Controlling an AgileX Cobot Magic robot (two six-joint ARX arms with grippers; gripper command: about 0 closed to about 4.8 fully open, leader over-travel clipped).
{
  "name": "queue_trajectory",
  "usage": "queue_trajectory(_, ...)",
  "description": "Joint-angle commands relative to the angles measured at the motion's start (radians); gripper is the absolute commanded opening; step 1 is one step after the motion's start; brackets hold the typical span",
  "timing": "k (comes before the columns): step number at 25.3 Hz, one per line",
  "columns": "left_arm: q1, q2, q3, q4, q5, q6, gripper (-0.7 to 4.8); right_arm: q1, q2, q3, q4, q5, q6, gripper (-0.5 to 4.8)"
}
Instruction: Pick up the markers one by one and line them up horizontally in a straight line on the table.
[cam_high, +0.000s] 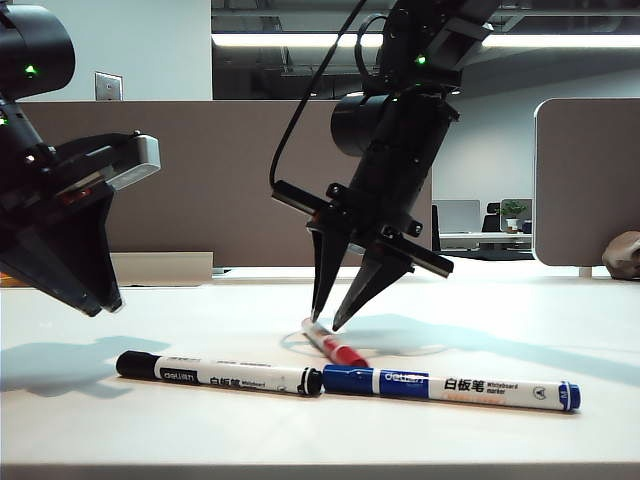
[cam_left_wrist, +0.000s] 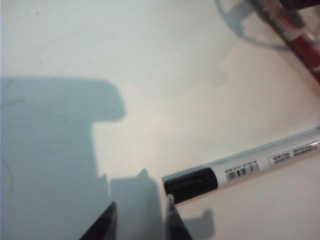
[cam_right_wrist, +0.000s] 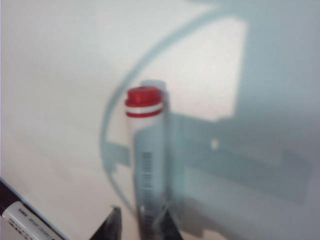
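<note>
Right claw (cam_high: 328, 322): pointed down over the middle of the counter (cam_high: 520, 300), fingertips low on either side of the rear end of the red-capped marker (cam_high: 335, 349). The right wrist view shows the marker's white barrel (cam_right_wrist: 149, 170) running in between the two dark fingers (cam_right_wrist: 111, 226), the one on the barrel's far side pressed to it, the other with a sliver of counter showing. Whether the jaws are fully clamped on the marker cannot be told. The marker lies on the counter at an angle, red cap toward the camera in the exterior view.

Left claw (cam_high: 100, 300): raised clear of the counter at the left edge of the exterior view, jaws apart, holding nothing. Its two dark fingertips (cam_left_wrist: 105, 227) appear in the left wrist view just beside the black cap.

Black-capped marker (cam_high: 218, 374): flat on the counter at front left, cap to the left, printed label facing up.

Blue-capped marker (cam_high: 450, 386): flat on the counter at front right, its blue cap meeting the end of the black-capped one, so the two lie end to end in a nearly straight row. The red cap ends just behind this junction.

Counter: white, matte, crossed by the shadows of both arms.

Backdrop: brown-grey divider panels (cam_high: 220, 170).
</note>
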Motion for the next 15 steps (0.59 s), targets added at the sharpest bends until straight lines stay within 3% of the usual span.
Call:
queue_trajectory(1, 0.0, -0.004, 0.004, 0.005, 0.007, 0.006, 1.25, 0.007, 0.008, 0.003, -0.001, -0.033, 0.0, 1.08)
queue_trajectory(15, 0.0, -0.003, 0.004, 0.031, 0.032, 0.006, 1.25, 0.014, 0.008, 0.023, 0.032, -0.07, -0.01, 1.07)
